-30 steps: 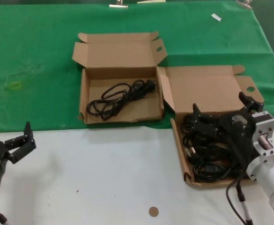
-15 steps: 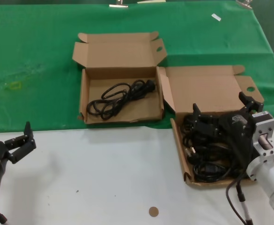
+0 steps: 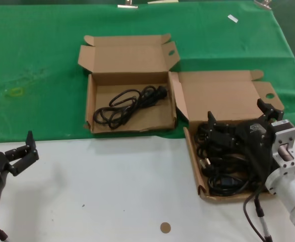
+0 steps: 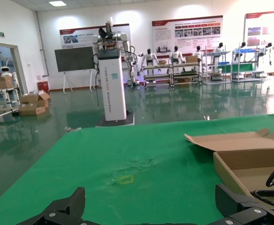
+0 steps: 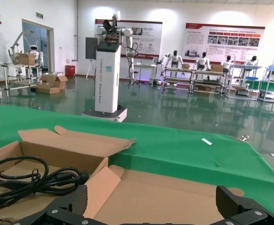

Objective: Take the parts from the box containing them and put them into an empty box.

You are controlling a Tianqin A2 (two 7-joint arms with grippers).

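Observation:
Several black power cords [image 3: 223, 176] lie heaped in the right-hand cardboard box [image 3: 191, 156], which has a tall angled side flap [image 3: 180, 98]. My right gripper [image 3: 238, 116] hangs open just over that heap, holding nothing; its wrist view [image 5: 155, 206] looks across the box's lid [image 5: 174, 187]. The other box [image 3: 152, 118], farther back and to the left, holds one coiled cord [image 3: 127, 103], which also shows in the right wrist view [image 5: 29, 180]. My left gripper [image 3: 23, 151] is open and empty, parked at the table's front left; its wrist view [image 4: 151, 206] shows the far box [image 4: 249, 159] off to one side.
A green cloth [image 3: 36, 60] covers the back of the table, with a yellowish mark [image 3: 16, 92] on it and a white tag [image 3: 232, 18] at the far right. The front is white tabletop [image 3: 112, 191] with a small brown disc [image 3: 165, 228].

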